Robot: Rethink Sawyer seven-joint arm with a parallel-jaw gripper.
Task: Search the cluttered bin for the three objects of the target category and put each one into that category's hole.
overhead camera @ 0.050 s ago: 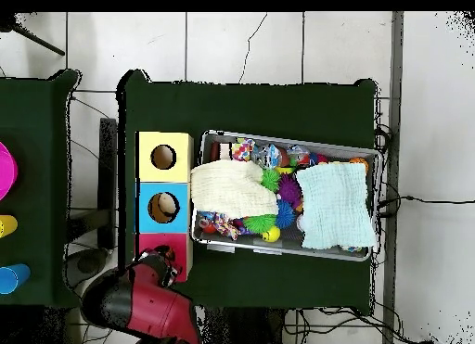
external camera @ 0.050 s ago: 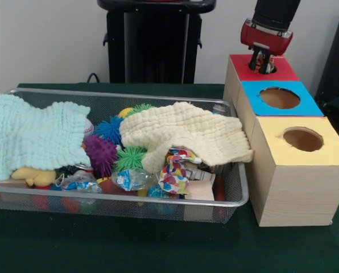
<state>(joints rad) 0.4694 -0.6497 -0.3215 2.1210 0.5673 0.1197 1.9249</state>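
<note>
Three wooden boxes with red (external camera @ 0.050 s ago: 260, 68), blue (external camera @ 0.050 s ago: 280, 98) and yellow (external camera @ 0.050 s ago: 302, 139) tops; I've got the gripper (external camera @ 0.050 s ago: 263, 63) right over the red one's hole, can't tell if it's open or closed. Wire mesh bin (external camera @ 0.050 s ago: 238, 193) of spiky balls and cloths sits beside.

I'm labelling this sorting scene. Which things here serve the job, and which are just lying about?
Part of the job:
- gripper, over the red-topped box
- blue-topped box and yellow-topped box, each with a hole
- wire mesh bin of clutter
- spiky balls

Just lying about:
- cream cloth
- pale blue cloth
- colourful objects on the neighbouring table
</note>
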